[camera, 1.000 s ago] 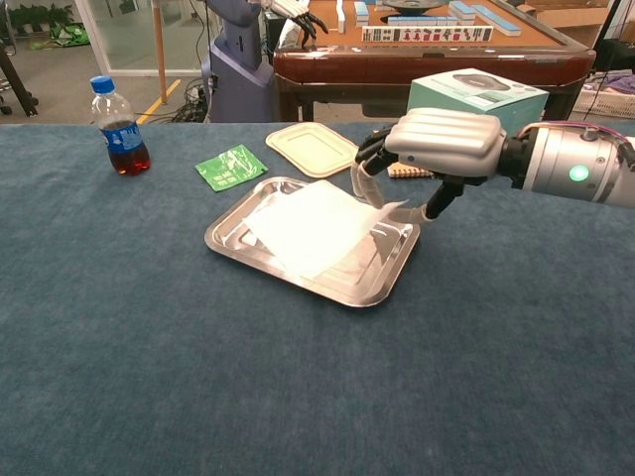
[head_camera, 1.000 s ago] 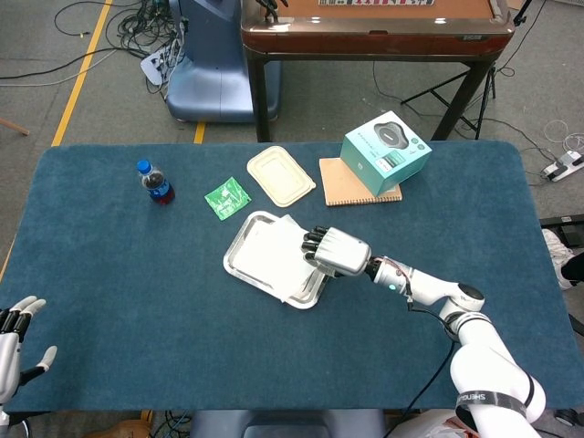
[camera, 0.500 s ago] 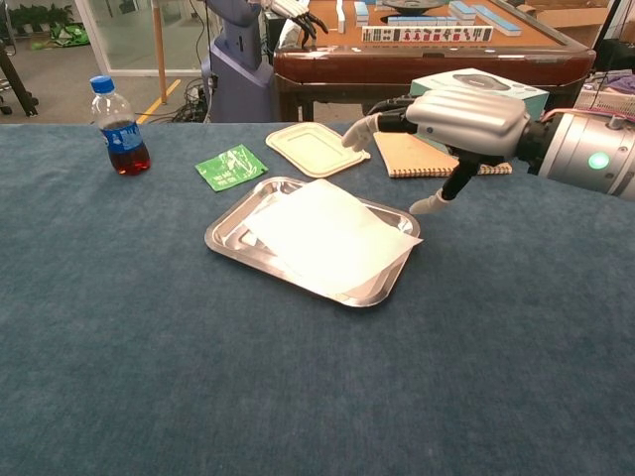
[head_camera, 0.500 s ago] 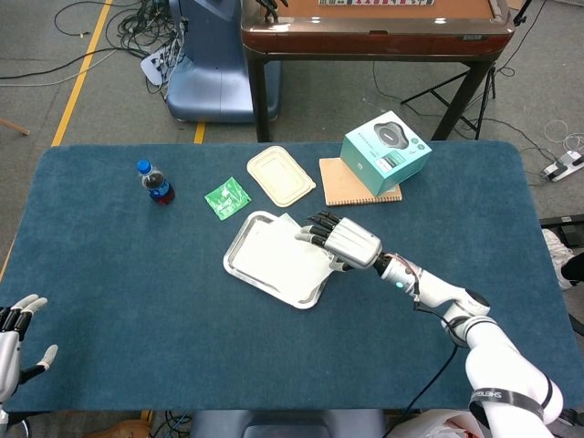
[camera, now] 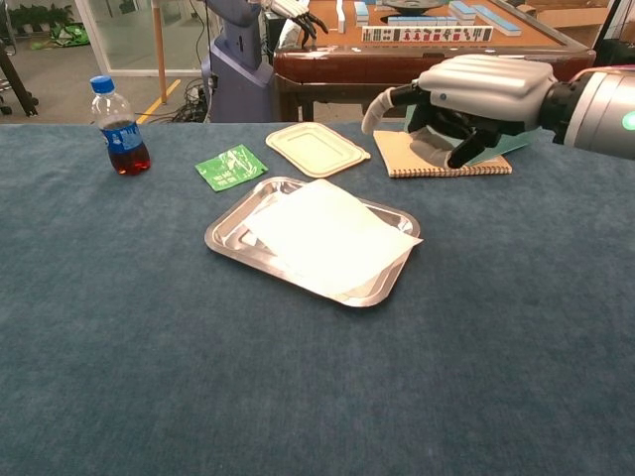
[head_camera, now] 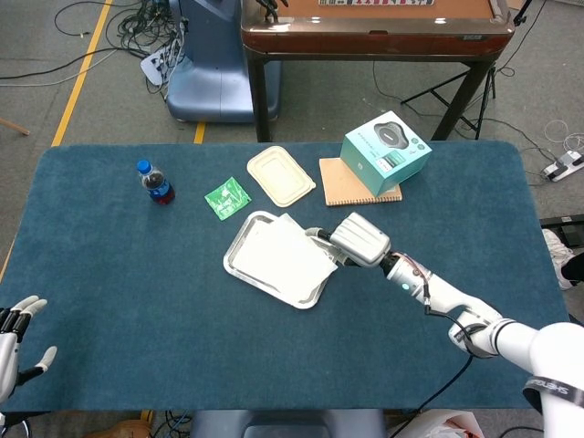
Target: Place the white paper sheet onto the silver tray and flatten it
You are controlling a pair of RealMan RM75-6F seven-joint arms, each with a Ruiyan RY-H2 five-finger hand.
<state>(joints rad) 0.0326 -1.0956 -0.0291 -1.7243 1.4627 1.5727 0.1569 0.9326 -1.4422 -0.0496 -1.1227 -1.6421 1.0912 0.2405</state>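
A blue felt-covered table [head_camera: 128, 274] filled the head view, with cables on the floor behind. On it, the white paper sheet [head_camera: 283, 253] lay across the silver tray [head_camera: 239, 265], placed there so it could be pressed flat. The right hand [head_camera: 358, 240] hung just off the tray's right corner, holding nothing; its fingers could not be made out here. The left hand [head_camera: 13, 345] hovered at the near-left edge, fingers apart.

In the chest view the sheet [camera: 327, 236] looked flat, one corner overhanging the tray's rim [camera: 226, 245]. The right hand [camera: 474, 91] hovered on the near side of the notebook [camera: 407, 159], fingers loosely curled and empty. A second earlier it was holding up the paper's corner; it had since lifted away.
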